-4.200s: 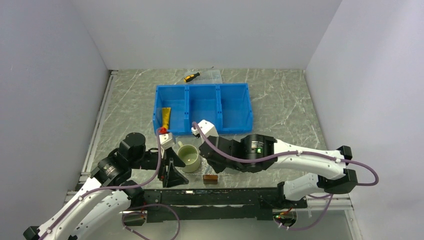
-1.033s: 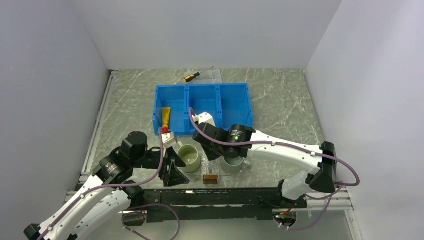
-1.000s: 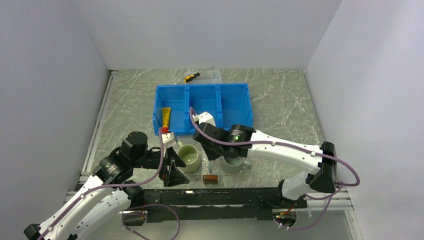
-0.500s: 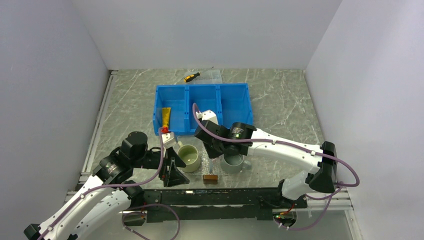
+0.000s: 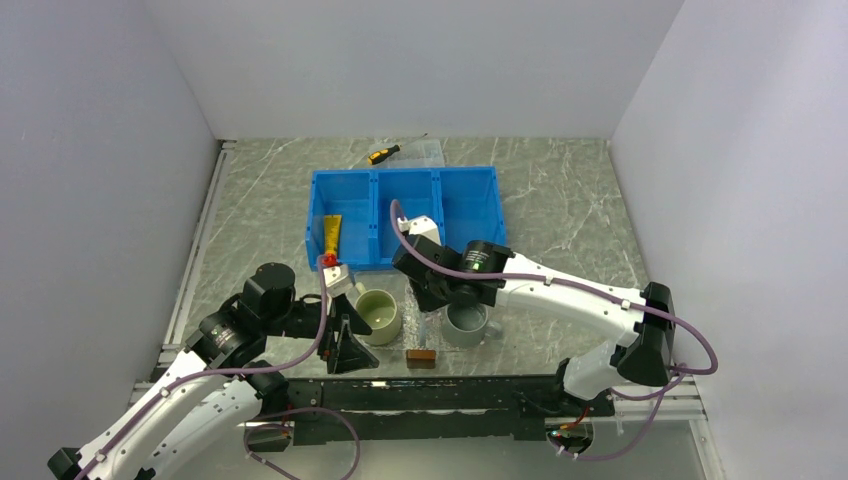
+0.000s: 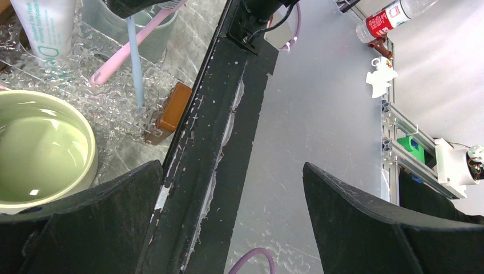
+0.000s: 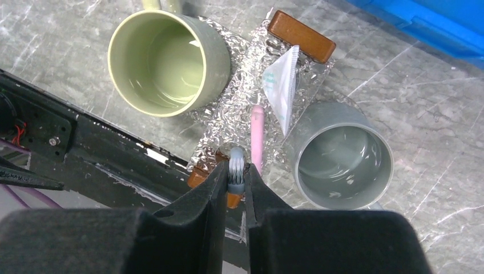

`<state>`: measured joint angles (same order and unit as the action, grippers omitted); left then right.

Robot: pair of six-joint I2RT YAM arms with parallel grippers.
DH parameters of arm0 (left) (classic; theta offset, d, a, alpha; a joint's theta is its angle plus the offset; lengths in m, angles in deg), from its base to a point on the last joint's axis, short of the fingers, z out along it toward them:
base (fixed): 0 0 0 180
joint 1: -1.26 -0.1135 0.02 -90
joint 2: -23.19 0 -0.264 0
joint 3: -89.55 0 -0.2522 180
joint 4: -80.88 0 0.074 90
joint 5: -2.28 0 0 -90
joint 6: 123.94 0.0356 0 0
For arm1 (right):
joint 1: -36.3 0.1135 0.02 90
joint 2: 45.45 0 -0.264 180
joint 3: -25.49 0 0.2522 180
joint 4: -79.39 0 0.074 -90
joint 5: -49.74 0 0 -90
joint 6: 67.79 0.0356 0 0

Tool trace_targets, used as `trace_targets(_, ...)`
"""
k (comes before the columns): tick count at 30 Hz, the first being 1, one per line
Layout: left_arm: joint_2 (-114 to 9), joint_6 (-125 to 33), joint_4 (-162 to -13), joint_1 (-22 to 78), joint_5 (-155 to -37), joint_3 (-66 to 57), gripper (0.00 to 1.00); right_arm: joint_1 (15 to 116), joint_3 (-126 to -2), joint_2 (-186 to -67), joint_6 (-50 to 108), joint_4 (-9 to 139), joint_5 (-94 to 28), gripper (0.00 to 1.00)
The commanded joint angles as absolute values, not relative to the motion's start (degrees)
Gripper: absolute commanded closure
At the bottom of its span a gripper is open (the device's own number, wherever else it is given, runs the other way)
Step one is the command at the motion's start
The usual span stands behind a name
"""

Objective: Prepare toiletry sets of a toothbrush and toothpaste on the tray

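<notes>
right fingers (image 7: pixel 212 212) clamped a blue toothbrush (image 6: pixel 136 68) upright over the tray (image 7: pixel 225 123), left fingers (image 6: pixel 354 220) gaped wide beside the green mug (image 7: pixel 171 63)

Soft, even white light falls from overhead. In the top view we see a bright, sharp and almost shadowless picture, with the pale walls (image 5: pixel 420 60) slightly washed out. In the right wrist view the right gripper (image 7: pixel 234 174) looms dark and soft-edged close to the lens. The toothbrush (image 7: pixel 236 166) pinched between its jaws is blurred, while everything beyond them is crisp. Just ahead of the jaws the tray (image 7: pixel 228 117) scatters small glints off its crinkled clear surface. To their left, the green mug (image 7: pixel 171 68) holds a bright patch. In the left wrist view the left gripper (image 6: pixel 231 171) is black and slightly out of focus, with evenly lit grey between its jaws.
</notes>
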<state>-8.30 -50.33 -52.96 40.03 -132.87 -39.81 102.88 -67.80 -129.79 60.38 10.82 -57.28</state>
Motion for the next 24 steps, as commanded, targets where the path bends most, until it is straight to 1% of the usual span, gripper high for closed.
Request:
trace_targets(1,-8.5,-50.6,-54.6,39.8,-133.7,-39.0,0.01,102.1,-67.3,-129.5,60.7,11.3,-58.0,0.83)
trace_targets(4,-8.4,-50.6,-54.6,39.8,-133.8,-39.0,0.01,101.9,-67.2,-129.7,60.5,11.9,-57.7,0.82)
trace_targets(12,-8.5,-50.6,-54.6,39.7,-133.9,-39.0,0.01,101.4,-68.4,-130.3,60.0,12.5,-57.7,0.74)
trace_targets(24,-8.7,-50.5,-54.6,39.7,-134.1,-38.9,0.01,101.0,-69.4,-129.7,59.9,12.1,-58.8,0.73)
